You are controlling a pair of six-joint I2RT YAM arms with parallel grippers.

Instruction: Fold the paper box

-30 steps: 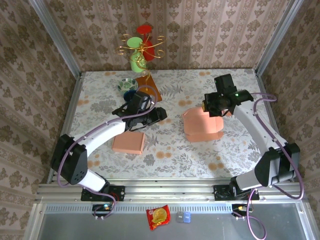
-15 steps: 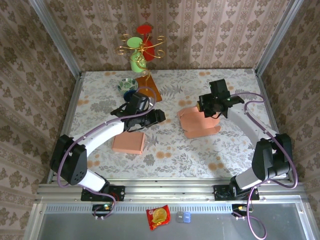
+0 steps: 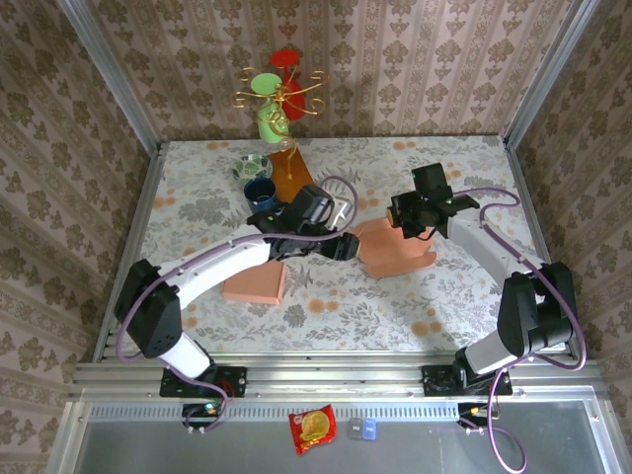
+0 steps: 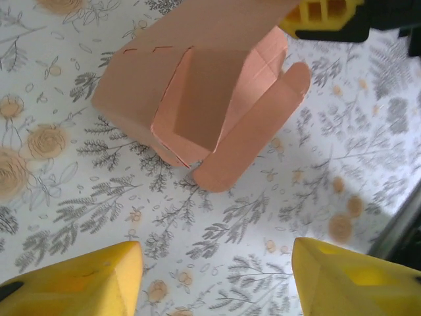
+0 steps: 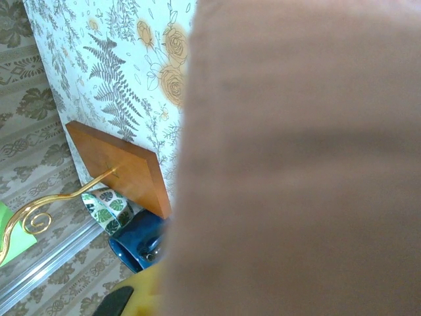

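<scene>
- View from above: paper box (image 3: 400,252) lies on the counter (image 3: 444,296), right of centre. The right end effector (image 3: 411,221) is at its far edge, pressed together on a flap. The left end effector (image 3: 348,245) is just beside its left side.
- Left wrist: 2 yellow fingers (image 4: 85,276) spread wide, nothing between them. The paper box lies beyond them, apart, 1 end open.
- Right wrist: the paper box's pink cardboard sits right against the lens, blurred.
</scene>
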